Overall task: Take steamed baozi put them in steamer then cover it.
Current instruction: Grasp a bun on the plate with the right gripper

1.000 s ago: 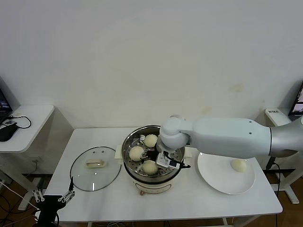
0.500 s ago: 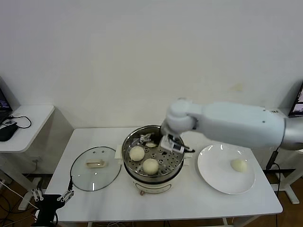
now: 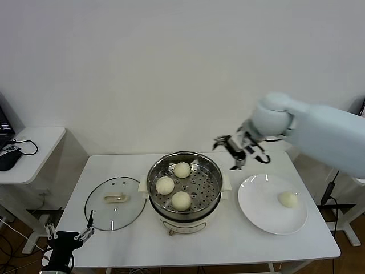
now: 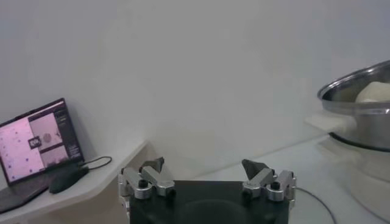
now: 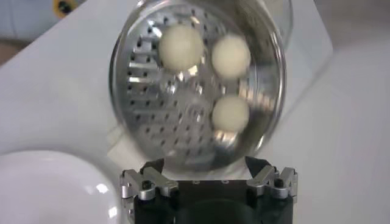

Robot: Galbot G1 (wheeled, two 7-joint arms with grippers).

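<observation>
The steamer [image 3: 154, 171] stands mid-table with three baozi on its perforated tray: one at the back [image 3: 182, 169], one at the left [image 3: 165, 185], one at the front [image 3: 181, 200]. The fourth baozi [image 3: 288, 199] lies on the white plate [image 3: 259, 210] at the right. The glass cover [image 3: 97, 211] lies flat left of the steamer. My right gripper [image 3: 234, 150] is open and empty, raised above the table between steamer and plate. The right wrist view looks down on the steamer [image 5: 128, 115] and its three baozi [image 5: 180, 47]. My left gripper [image 3: 69, 235] is open, parked at the table's front left corner.
A side desk [image 3: 34, 142] with a mouse and laptop stands at the left; it also shows in the left wrist view [image 4: 36, 201]. The steamer's rim [image 4: 353, 91] shows at that view's edge. The wall is close behind the table.
My right gripper has let go of a baozi at the back of the steamer, lifted out and moved right towards the plate. The left arm stays parked.
</observation>
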